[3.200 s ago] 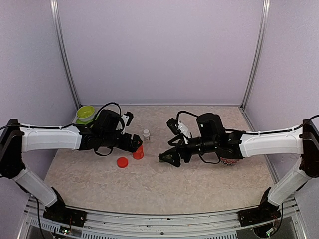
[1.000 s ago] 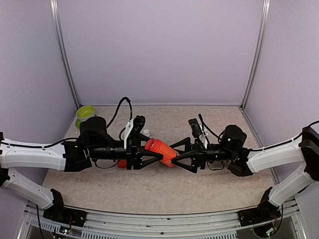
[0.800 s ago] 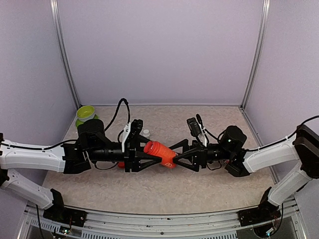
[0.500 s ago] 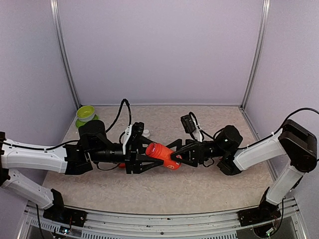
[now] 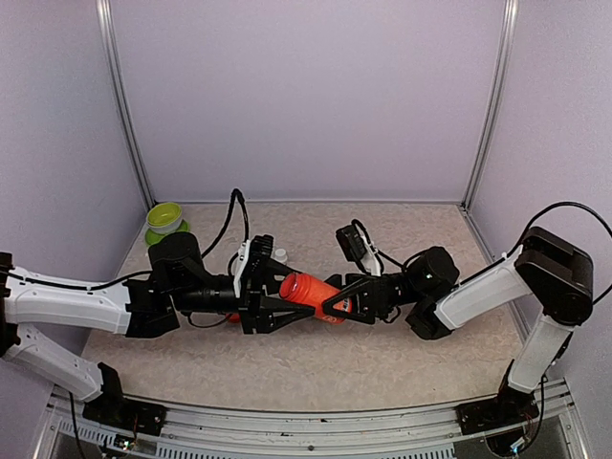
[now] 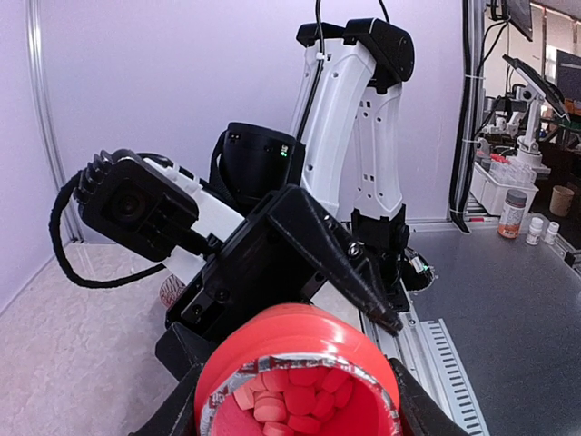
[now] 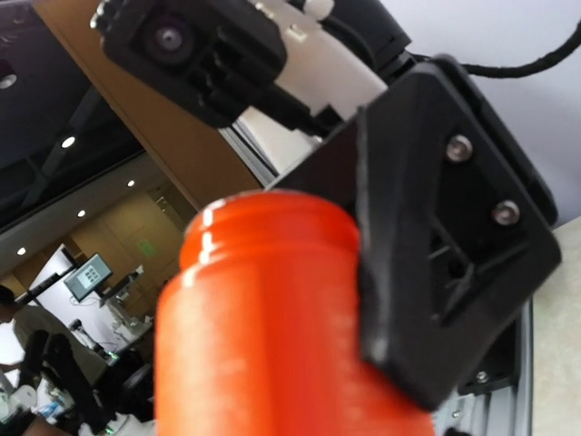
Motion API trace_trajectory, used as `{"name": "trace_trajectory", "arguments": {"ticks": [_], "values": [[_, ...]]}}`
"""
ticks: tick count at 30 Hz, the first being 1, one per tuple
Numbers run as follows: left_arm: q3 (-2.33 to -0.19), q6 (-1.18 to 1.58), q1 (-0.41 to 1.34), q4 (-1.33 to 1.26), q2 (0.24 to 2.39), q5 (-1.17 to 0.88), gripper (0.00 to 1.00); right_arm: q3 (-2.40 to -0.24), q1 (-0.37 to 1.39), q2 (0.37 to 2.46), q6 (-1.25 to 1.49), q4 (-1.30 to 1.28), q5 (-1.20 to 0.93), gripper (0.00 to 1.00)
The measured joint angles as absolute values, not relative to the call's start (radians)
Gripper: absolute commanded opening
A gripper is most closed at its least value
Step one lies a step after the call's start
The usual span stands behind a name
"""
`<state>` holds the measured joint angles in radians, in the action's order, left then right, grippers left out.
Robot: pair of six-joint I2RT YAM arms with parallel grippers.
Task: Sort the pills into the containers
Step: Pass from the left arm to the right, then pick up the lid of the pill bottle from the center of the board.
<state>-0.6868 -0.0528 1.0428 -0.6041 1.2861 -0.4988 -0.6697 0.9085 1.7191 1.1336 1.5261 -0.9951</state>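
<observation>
Above the table's (image 5: 287, 368) middle, an orange pill bottle (image 5: 308, 288) is held off the surface, approx. on its side, btw. the two arms. It is clamped at the mouth end by the left gripper (image 5: 292, 292), jaws about half apart w/ the bottle filling the gap. The right gripper (image 5: 333, 298) is set round the other end, jaws fairly wide; one finger is seen hard beside the wall in the right wrist view, but whether it presses cannot be told. No cap is fitted: red pills (image 6: 290, 398) are seen loose inside the open mouth, w/ scraps of foil at the rim.

The containers are seen in the top view. A lime-green bowl (image 5: 164, 216) and a small white vial (image 5: 280, 255) are left at the back of the table.

Handling, as judged: plastic, stiff, light, prob. smooth and round, so twisting or sliding in the jaws is poss. The straight body wall is the place to be gripped, across its width, not the threaded neck. Contents are loose, so a tilt mouth-down is expected to spill many at once.
</observation>
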Motion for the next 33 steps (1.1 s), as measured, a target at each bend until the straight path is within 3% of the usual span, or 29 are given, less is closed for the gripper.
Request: {"name": "trace_trajectory", "arguments": {"ticks": [3,6,11,17,18,25,33], "values": [[-0.687,-0.052,1.045,-0.612,1.29,-0.503,0.42,-0.673,0.908,1.736,1.164,1.55,-1.0,0.6],[-0.686,-0.049,1.046,-0.614,1.295,-0.516,0.43,-0.678,0.908,1.747,1.187,1.556,-1.021,0.46],[-0.683,-0.036,1.044,-0.62,1.294,-0.528,0.48,-0.694,0.907,1.754,1.206,1.56,-1.046,0.36],[-0.679,-0.031,1.047,-0.62,1.296,-0.507,0.94,-0.696,0.91,1.774,1.246,1.558,-1.052,0.31],[-0.678,-0.027,1.047,-0.618,1.296,-0.497,0.98,-0.696,0.911,1.781,1.249,1.558,-1.052,0.3],[-0.649,0.055,1.047,-0.595,1.244,-0.389,0.99,-0.664,0.887,1.746,1.152,1.53,-1.048,0.28],[-0.624,0.219,1.036,-0.422,1.134,-0.189,0.99,-0.653,0.863,1.464,0.689,1.09,-0.932,0.3]]}}
